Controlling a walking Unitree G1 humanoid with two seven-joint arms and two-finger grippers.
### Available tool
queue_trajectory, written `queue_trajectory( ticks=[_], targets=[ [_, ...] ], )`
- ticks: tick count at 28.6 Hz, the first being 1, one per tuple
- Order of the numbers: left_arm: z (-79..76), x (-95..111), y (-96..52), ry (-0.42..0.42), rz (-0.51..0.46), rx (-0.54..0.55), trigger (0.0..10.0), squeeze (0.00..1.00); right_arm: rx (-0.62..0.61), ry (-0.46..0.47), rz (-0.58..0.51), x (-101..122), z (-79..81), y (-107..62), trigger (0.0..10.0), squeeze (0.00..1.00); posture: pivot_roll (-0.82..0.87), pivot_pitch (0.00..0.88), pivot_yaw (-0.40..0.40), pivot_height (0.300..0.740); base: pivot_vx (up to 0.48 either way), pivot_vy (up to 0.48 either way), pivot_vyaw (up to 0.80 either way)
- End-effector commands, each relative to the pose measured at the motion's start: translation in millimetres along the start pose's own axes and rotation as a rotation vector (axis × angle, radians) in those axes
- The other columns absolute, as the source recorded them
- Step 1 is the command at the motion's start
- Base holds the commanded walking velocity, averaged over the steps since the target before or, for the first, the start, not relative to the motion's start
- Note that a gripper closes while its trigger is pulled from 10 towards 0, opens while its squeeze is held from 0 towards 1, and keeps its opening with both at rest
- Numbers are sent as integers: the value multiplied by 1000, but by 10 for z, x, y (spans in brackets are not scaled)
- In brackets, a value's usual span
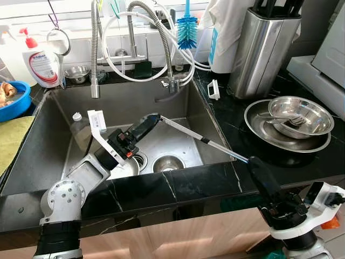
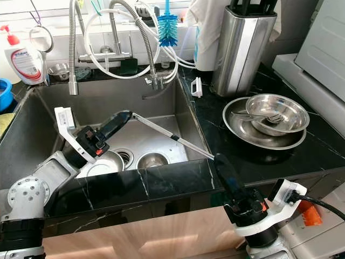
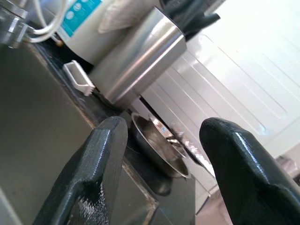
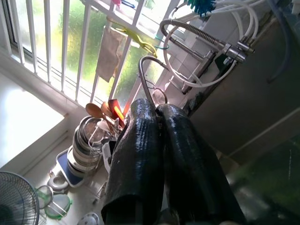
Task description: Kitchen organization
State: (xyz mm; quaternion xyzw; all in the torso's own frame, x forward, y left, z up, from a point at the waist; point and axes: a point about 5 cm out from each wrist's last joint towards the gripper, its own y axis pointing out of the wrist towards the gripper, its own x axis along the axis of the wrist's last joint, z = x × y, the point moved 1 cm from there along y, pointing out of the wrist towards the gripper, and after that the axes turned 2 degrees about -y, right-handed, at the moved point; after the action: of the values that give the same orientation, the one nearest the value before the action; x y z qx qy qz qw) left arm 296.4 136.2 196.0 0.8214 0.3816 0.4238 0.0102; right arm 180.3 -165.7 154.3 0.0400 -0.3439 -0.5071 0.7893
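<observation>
A long, thin metal utensil [image 1: 202, 139], silver with a short dark band partway along its shaft, is seen slantwise across the sink [image 1: 48, 145]. One end is raised over the middle of the basin; the other is above the black marble desk [image 1: 178, 186] at the sink's front right corner. What kind of utensil it is cannot be told.

The left gripper [image 1: 152, 120] is reached out over the basin, and its tips are met by the raised end of the utensil. In the left wrist view the two black fingers [image 3: 101, 159] are seen spread apart, with nothing pressed between them there, so a grasp on the utensil cannot be confirmed. Beyond the fingers, steel bowls [image 3: 157, 147] and a steel knife block [image 3: 136, 61] are seen.

The right gripper [image 1: 257, 168] is held above the front edge of the desk, its tips just beside the utensil's lower end; whether they touch it cannot be told. In the right wrist view its fingers [image 4: 136, 154] are seen pressed together.

At the bottom of the sink a white plate [image 2: 102, 164] lies under the left arm, beside the drain [image 1: 168, 163]. On the desk to the right of the sink, a small steel bowl [image 1: 300, 114] holding a fork [image 1: 288, 120] is nested in a wider steel bowl [image 1: 259, 127]. Behind them the knife block [image 1: 264, 48] stands upright. A blue bottle brush [image 1: 187, 29] hangs behind the coiled faucet [image 1: 156, 32], and a soap bottle [image 1: 40, 62] stands at the back left.
</observation>
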Motion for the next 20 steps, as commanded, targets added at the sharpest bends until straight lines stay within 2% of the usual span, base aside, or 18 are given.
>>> queue_trajectory(
  ticks=[1, 9, 10, 11, 12, 14, 15, 20],
  targets=[
    [-87, 3, 19, 0, 11, -51, 10000, 0, 32, -17, 13, -9, 64, 25, 10000, 0, -93, 0, 25, 740, 0, 0, 0],
    [-142, -43, 27, -7, 28, -89, 10000, 0, 44, -31, 72, -85, 79, 51, 10000, 0, -96, 0, 23, 740, 0, 0, 0],
    [-157, -69, 27, -6, 37, -93, 8588, 0, 47, -32, 67, -75, 83, 59, 10000, 0, -95, 0, 21, 740, 0, 0, 0],
    [-162, -76, 27, -6, 40, -95, 8588, 0, 48, -33, 67, -72, 85, 61, 10000, 0, -95, 0, 21, 740, 0, 0, 0],
    [-165, -81, 26, -7, 42, -96, 4627, 0, 48, -34, 67, -71, 84, 61, 10000, 0, -94, 0, 20, 740, 0, 0, 0],
    [-160, -95, 15, -7, 48, -95, 1843, 0, 48, -45, 73, -69, 78, 59, 10000, 0, -94, 0, 20, 740, 0, 0, 0],
    [-164, -99, 12, -9, 50, -98, 0, 0, 46, -49, 75, -68, 75, 58, 10000, 0, -94, 0, 20, 740, 0, 0, 0],
    [-180, -111, 1, -12, 57, -106, 0, 0, 45, -60, 61, -45, 65, 68, 10000, 0, -93, 0, 19, 740, 0, 0, 0]
  ],
)
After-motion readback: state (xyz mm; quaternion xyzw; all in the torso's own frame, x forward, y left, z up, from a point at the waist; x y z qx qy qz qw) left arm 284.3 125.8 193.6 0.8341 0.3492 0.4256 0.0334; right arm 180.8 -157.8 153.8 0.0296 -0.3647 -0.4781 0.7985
